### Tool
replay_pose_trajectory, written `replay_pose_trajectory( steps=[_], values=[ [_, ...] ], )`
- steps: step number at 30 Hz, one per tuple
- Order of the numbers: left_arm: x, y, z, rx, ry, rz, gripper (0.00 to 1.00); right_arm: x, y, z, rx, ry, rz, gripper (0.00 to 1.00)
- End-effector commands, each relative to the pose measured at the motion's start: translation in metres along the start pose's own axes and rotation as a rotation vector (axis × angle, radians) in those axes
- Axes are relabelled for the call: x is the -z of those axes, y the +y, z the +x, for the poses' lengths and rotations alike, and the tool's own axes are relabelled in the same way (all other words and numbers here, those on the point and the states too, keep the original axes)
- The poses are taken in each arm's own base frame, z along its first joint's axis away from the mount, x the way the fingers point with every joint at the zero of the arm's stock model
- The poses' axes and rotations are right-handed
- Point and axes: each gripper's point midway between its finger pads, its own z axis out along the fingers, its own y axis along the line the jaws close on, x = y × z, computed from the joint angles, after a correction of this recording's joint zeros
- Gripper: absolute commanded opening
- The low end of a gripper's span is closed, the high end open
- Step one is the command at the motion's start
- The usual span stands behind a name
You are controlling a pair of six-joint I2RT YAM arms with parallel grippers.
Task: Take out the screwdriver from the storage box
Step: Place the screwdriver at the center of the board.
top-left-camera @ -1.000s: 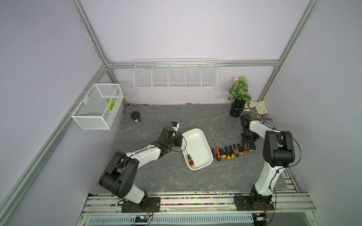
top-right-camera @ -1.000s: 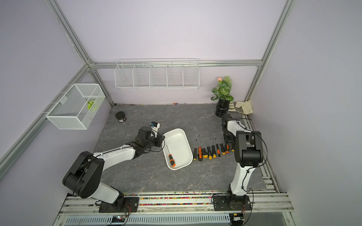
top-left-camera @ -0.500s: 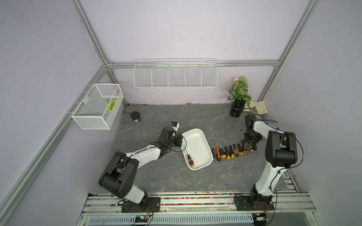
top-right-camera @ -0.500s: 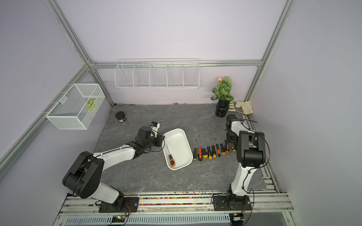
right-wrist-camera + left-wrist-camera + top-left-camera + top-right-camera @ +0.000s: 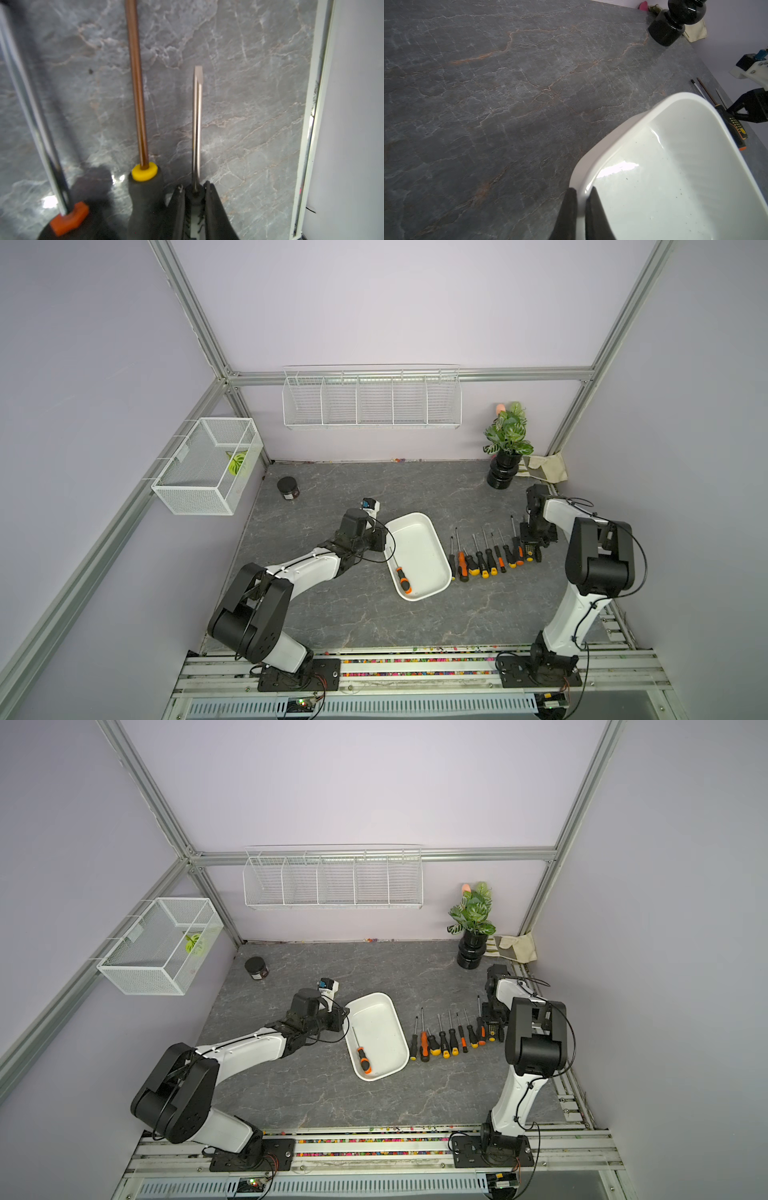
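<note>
Your left gripper (image 5: pixel 582 190) is clenched on the rim of the shallow white plastic storage box (image 5: pixel 419 547), with one finger inside the wall and one outside, so it's only pinning the tub. Your right gripper (image 5: pixel 194 185) is clamped on the black handle of a slim flat-blade screwdriver (image 5: pixel 197 124). Its shaft points away from the fingers, low over the grey marble-look tabletop (image 5: pixel 374 614); can't tell if it's touching down. The row of black, orange and yellow-handled screwdrivers (image 5: pixel 482 560) lies just beside the right fingers, so I read this as the put-down step at the row's end farthest from the tub. Task isn't finished: a screwdriver with a black-and-orange handle (image 5: pixel 403 578) lies inside the box. It runs along the wall the left fingers pinch, handle end away from them, and it's well apart from the right fingers. Next move as I see it: release the right fingers and lift clear without nudging the yellow-collared screwdriver (image 5: pixel 144 171) right beside them. Then cross the row and drop into the tub to take that handle across its width. It sits close to the wall, so one finger needs room between handle and wall. The left clamp should stop the tub sliding.
</note>
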Motion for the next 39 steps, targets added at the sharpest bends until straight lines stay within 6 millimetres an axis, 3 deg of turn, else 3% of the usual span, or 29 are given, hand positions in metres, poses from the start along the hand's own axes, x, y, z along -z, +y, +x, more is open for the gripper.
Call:
replay_pose_trajectory(
  steps=[1,9,16,21,29,34,37,39],
  values=[
    [0.004,0.005,0.002,-0.018,-0.003,-0.022,0.00,-0.004,0.006,0.003,-0.001,0.005,-0.032,0.13],
    [0.006,0.004,0.000,-0.017,-0.007,-0.015,0.00,-0.004,0.006,0.003,-0.002,0.003,-0.031,0.23],
    [0.006,0.003,0.001,-0.013,-0.006,-0.014,0.00,0.002,0.003,0.001,-0.013,-0.014,-0.025,0.25],
    [0.007,0.004,-0.001,-0.010,-0.013,-0.017,0.00,0.016,-0.001,-0.003,-0.032,-0.050,-0.025,0.26],
    [0.010,0.003,-0.003,-0.007,-0.019,-0.020,0.00,0.057,-0.002,-0.009,-0.092,-0.154,-0.083,0.26],
    [0.014,0.005,-0.006,-0.012,-0.019,-0.039,0.00,0.089,0.022,-0.004,-0.047,-0.225,-0.110,0.27],
    [0.015,0.008,-0.007,-0.022,-0.013,-0.060,0.00,0.121,0.056,0.003,0.032,-0.286,-0.145,0.27],
    [0.016,0.010,-0.006,-0.028,-0.008,-0.074,0.00,0.152,0.094,0.014,0.105,-0.338,-0.210,0.27]
  ],
)
